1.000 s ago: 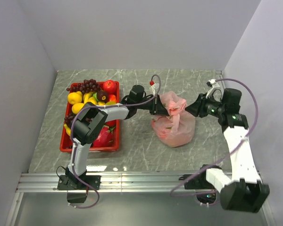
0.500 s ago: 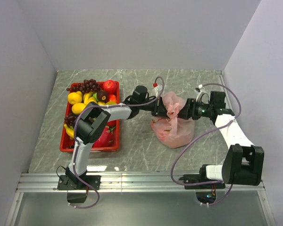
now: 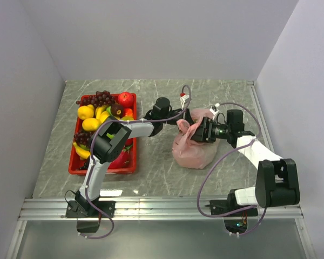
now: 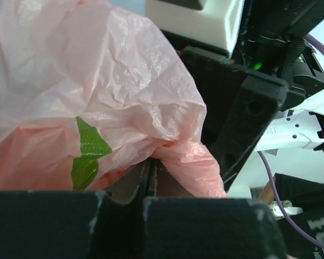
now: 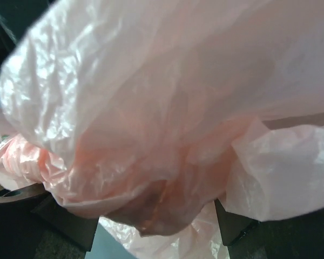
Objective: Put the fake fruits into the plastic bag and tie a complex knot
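The pink plastic bag (image 3: 195, 152) lies on the marble table right of the tray, bulging. Its mouth is gathered into a bunch (image 3: 189, 127); I cannot tell whether this is a knot. My left gripper (image 3: 182, 126) is shut on that film, which in the left wrist view runs into the closed jaws (image 4: 149, 168). A green shape (image 4: 85, 156) shows through the film there. My right gripper (image 3: 202, 131) has its fingers (image 5: 65, 229) spread wide round loose pink film (image 5: 151, 118), open. Fake fruits (image 3: 103, 110) fill the tray.
The red tray (image 3: 74, 164) stands at the left with grapes, lemons, apples and a dragon fruit. Both arms meet over the bag, with cables looping above them. Grey walls close in the left, back and right sides.
My right arm has moved a little left and down at the bag's mouth and opened its jaws. The left gripper has kept its hold on the film.
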`<state>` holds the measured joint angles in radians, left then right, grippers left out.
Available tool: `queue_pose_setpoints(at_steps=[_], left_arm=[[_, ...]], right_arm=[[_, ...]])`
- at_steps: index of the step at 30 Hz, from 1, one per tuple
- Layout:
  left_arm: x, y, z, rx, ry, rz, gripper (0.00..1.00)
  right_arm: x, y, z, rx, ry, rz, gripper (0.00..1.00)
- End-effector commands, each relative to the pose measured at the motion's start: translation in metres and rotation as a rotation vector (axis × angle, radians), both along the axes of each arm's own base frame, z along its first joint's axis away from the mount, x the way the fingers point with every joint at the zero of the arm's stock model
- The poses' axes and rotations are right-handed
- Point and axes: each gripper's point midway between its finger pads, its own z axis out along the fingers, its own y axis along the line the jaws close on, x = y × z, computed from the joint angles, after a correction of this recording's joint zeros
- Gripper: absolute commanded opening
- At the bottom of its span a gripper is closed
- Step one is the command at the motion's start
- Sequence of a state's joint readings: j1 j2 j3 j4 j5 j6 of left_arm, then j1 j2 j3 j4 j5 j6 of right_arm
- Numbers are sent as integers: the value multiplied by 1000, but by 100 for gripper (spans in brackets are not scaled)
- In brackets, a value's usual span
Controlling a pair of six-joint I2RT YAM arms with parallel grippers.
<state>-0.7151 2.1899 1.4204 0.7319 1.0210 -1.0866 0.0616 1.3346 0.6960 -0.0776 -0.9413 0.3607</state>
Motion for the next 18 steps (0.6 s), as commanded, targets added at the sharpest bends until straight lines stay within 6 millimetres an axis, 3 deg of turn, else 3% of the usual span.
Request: queue_pose_setpoints(at_steps=[1,6,9,13,18], left_arm=[[-9,7,34,-59,-96,-60,1],[-21,25,4,97,-121,-114,1],[-38,32,3,75,-169,-194,0],[-39,22,17,9,-159,-181,0],[-31,2,14,-2,-129,-208,1]], right_arm=[[35,7,39,45,-125,-39,79],[22,0,42,22,-155,-29,79],[13,-1,37,18,-135,-43,79],[15,4,32,29,-129,-51,79],[26,10,42,55,-145,-59,79]])
